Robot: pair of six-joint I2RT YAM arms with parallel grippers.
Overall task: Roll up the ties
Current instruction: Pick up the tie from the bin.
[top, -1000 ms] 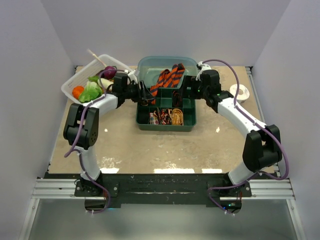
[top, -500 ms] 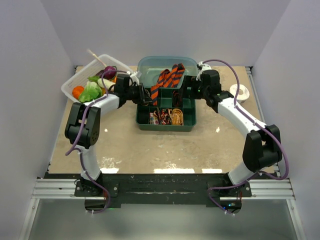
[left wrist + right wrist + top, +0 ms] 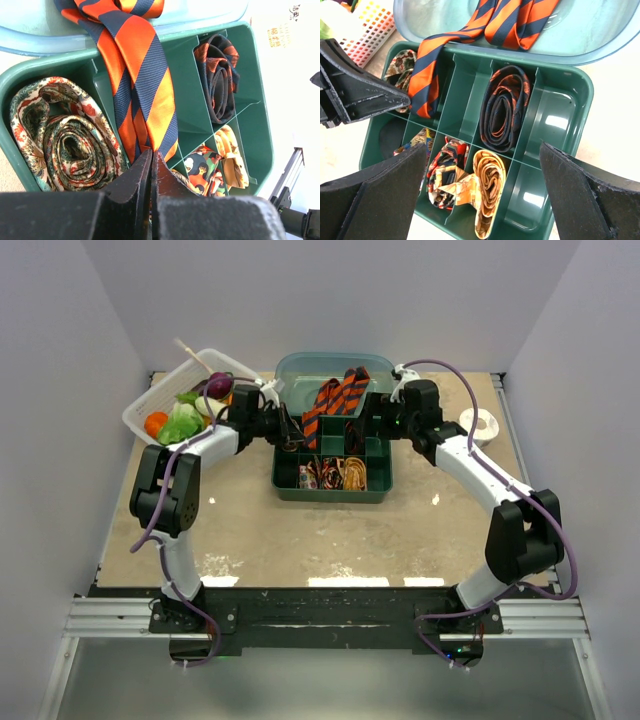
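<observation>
Orange-red fabric necktie with navy diagonal stripes (image 3: 145,75) drapes from the top centre into the green plastic compartment box (image 3: 186,97), its tip pinched in the left gripper (image 3: 151,162); the right gripper (image 3: 484,150) hangs spread wide above.

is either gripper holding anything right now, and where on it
The left gripper is shut on the orange and navy striped tie, pinching its loose end that hangs into the green box. The right gripper is open, holding nothing.
</observation>
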